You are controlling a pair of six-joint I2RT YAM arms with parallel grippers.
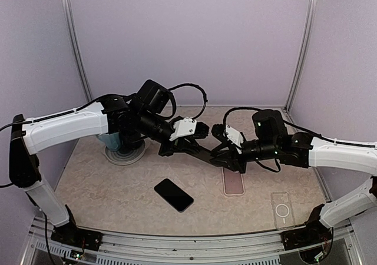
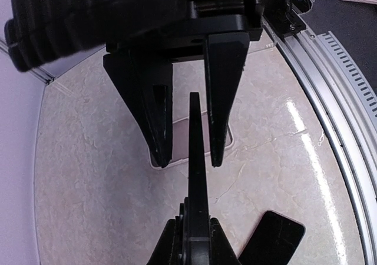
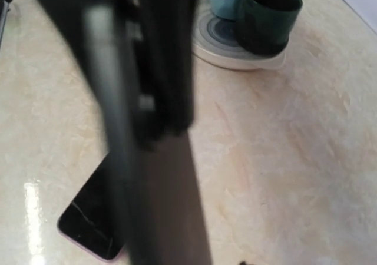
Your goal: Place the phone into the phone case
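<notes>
One thin dark slab (image 2: 197,153) (stiff, slick, probably the phone) is pinched across its faces by the left gripper (image 2: 195,222); the right gripper (image 2: 189,162), jaws parted, straddles it.

Two arms, two grippers, two cups, one plate, four flat phone-sized pieces.
There are two white-and-black robot arms, the left arm (image 1: 65,129) and the right arm (image 1: 341,154), with one black two-finger gripper each: the left gripper (image 2: 191,244) and the right gripper (image 2: 188,162). There are two cups, one light blue cup (image 3: 227,0) and one dark green cup (image 3: 268,17), and one round white ringed plate (image 3: 235,56). The flat pieces number four: one glossy black phone (image 1: 174,195), one pink rounded rectangular piece (image 1: 233,184), one clear phone case with a ring mark (image 1: 283,211), and one thin black slab (image 1: 197,152), phone or case I cannot tell.
</notes>
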